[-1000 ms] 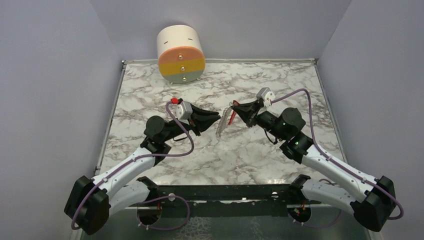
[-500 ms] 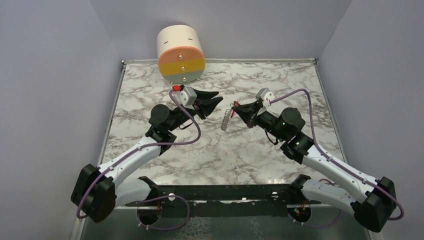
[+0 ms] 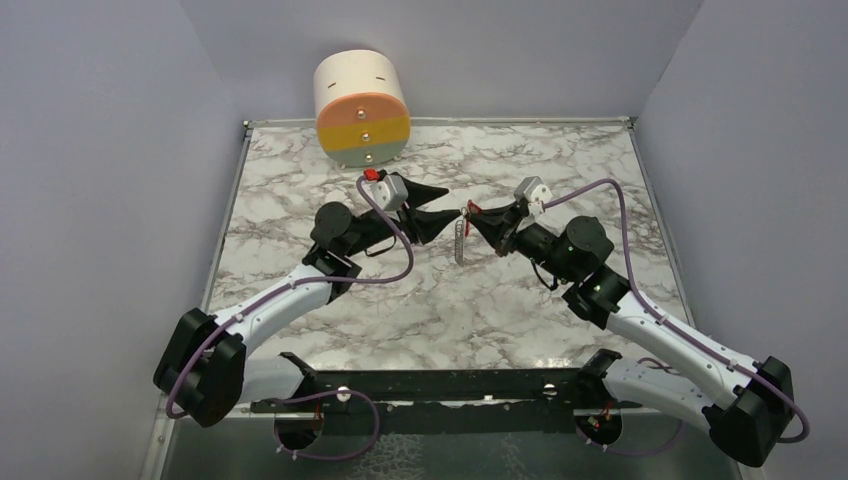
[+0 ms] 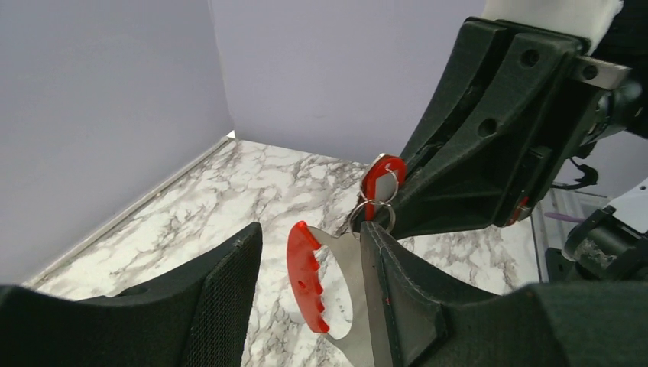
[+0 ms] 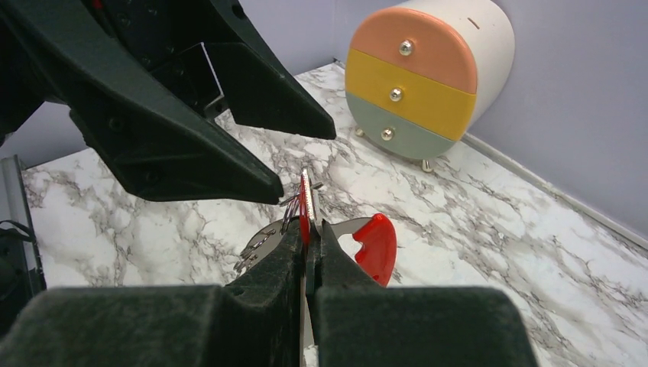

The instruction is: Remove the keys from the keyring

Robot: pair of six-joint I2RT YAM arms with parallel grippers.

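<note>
Right gripper (image 5: 309, 226) jaws clenched on thin red tag (image 5: 306, 191) above wire keyring (image 4: 374, 213), left gripper (image 4: 312, 231) jaws released astride red-handled silver key (image 4: 344, 284) below it, tip cut off

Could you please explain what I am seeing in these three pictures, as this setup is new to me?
These are two robot arms bolted at the near edge of a marble table, each ending in a two-finger gripper. The wide picture comes from a fixed camera above and behind them; the other two come from a camera on each wrist, showing its own fingers close up. At the far edge stands a small round chest of drawers. The right gripper is shut on a bunch of keys, held above the table. The left gripper is open, its fingers either side of a hanging red-handled key.
</note>
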